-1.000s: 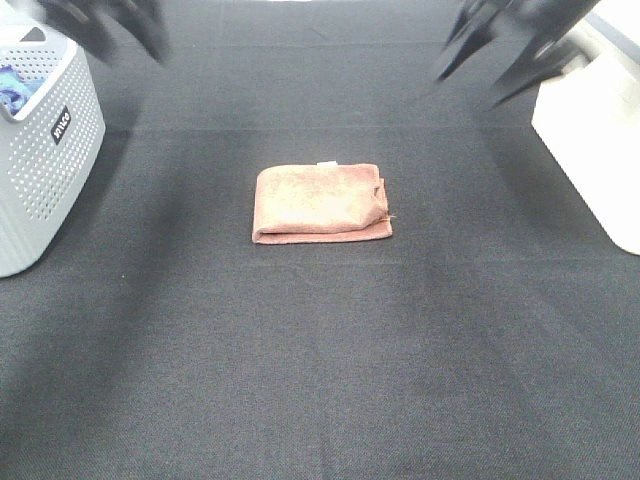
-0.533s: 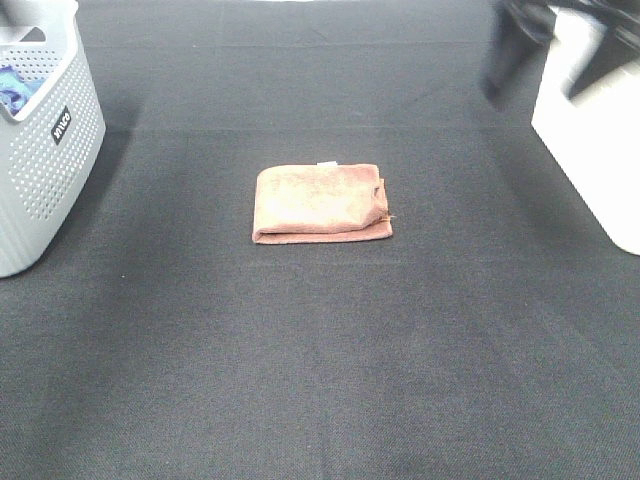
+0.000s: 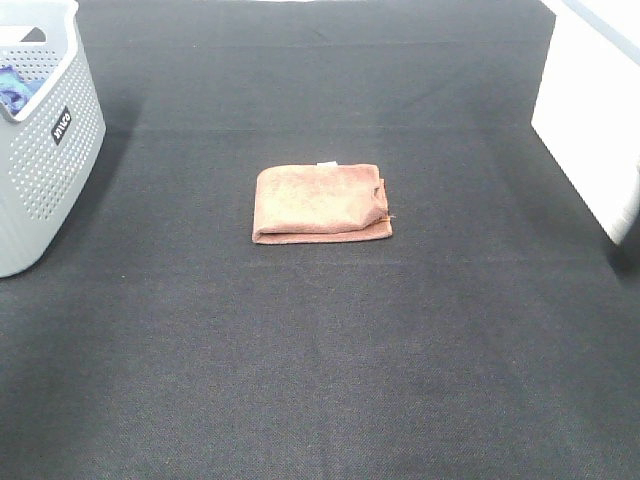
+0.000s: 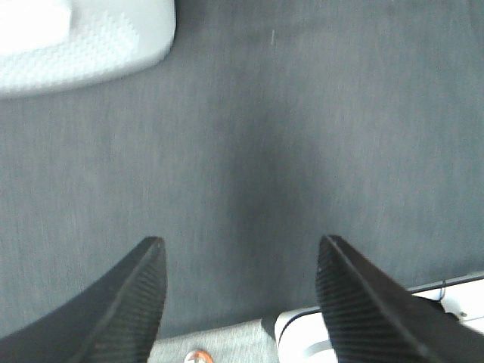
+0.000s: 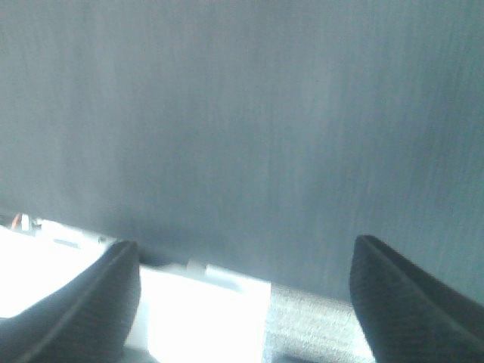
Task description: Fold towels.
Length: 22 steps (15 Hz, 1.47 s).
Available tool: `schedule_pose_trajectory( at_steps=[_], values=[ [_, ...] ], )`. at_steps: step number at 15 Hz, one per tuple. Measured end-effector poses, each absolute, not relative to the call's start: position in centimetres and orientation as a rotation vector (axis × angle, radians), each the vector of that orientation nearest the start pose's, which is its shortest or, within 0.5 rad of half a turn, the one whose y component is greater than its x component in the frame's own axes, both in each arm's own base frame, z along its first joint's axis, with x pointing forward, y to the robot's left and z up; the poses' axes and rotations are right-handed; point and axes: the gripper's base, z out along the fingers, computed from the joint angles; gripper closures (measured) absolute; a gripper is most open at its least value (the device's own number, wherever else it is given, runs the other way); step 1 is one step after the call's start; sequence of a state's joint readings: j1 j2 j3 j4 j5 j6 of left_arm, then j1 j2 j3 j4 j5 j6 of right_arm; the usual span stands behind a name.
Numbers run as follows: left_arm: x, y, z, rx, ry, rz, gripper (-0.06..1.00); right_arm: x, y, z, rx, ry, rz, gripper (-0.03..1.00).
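"Where was your towel, then?"

"Your towel (image 3: 321, 204) lay folded into a small rectangle just above the centre of the overhead frame. It was flat on the dark counter (image 3: 320, 380), with its white tag (image 3: 327, 164) peeking out at the upper edge."

"And your hands?"

"Your left hand (image 4: 240, 243) was spread wide and empty, its black fingers (image 4: 136, 295) well apart over bare counter. Your right hand (image 5: 246, 243) was spread just as wide, also gripping nothing, and also over bare counter."

"Anything around the towel?"

"A perforated grey basket (image 3: 45, 150) stood at the upper left with something blue (image 3: 14, 90) inside. A white box (image 3: 590, 120) sat at the upper right. Both were well apart from the towel."
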<state>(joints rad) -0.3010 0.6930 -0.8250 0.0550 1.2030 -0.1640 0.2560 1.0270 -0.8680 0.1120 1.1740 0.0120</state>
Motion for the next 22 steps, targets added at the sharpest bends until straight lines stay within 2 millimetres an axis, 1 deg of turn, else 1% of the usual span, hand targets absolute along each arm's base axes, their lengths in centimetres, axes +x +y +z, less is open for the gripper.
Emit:
schedule_pose_trajectory(
  at_steps=[1, 2, 3, 5, 7, 9, 10, 12, 15, 22],
  values=[
    [7.7, -1.9, 32.6, 0.178, 2.516, -0.121, 0.37, 14.1, 4.7, 29.8, -0.306, 2.791, 0.219, 0.24],
    [6.1, -1.5, 32.1, 0.189, 2.468, -0.134, 0.37, 12.8, 4.3, 29.2, -0.306, 2.784, 0.220, 0.24],
    [4.5, -1.1, 31.6, 0.219, 2.414, -0.153, 0.37, 10.9, 3.8, 28.6, -0.309, 2.754, 0.224, 0.24],
    [2.2, -0.9, 30.5, 0.321, 2.321, -0.195, 0.37, 7.8, 3.0, 27.9, -0.347, 2.653, 0.221, 0.24],
    [0.8, -1.0, 29.7, 0.419, 2.248, -0.231, 0.37, 5.4, 2.3, 27.7, -0.396, 2.527, 0.215, 0.24],
    [0.7, -1.4, 28.4, 0.481, 2.234, -0.259, 0.37, 3.4, 1.8, 28.2, -0.417, 2.369, 0.211, 0.24],
    [0.8, -1.5, 28.1, 0.494, 2.239, -0.264, 0.37, 2.6, 1.6, 28.4, -0.428, 2.307, 0.206, 0.24],
    [1.1, -1.6, 28.2, 0.495, 2.200, -0.269, 0.37, 1.6, 1.3, 28.6, -0.424, 2.234, 0.206, 0.24],
    [1.7, -1.7, 27.6, 0.488, 2.176, -0.268, 0.37, 1.9, 1.4, 27.7, -0.414, 2.209, 0.206, 0.24],
    [1.7, -1.8, 27.7, 0.486, 2.170, -0.269, 0.37, 2.0, 1.4, 27.8, -0.411, 2.198, 0.206, 0.24]
  ],
)
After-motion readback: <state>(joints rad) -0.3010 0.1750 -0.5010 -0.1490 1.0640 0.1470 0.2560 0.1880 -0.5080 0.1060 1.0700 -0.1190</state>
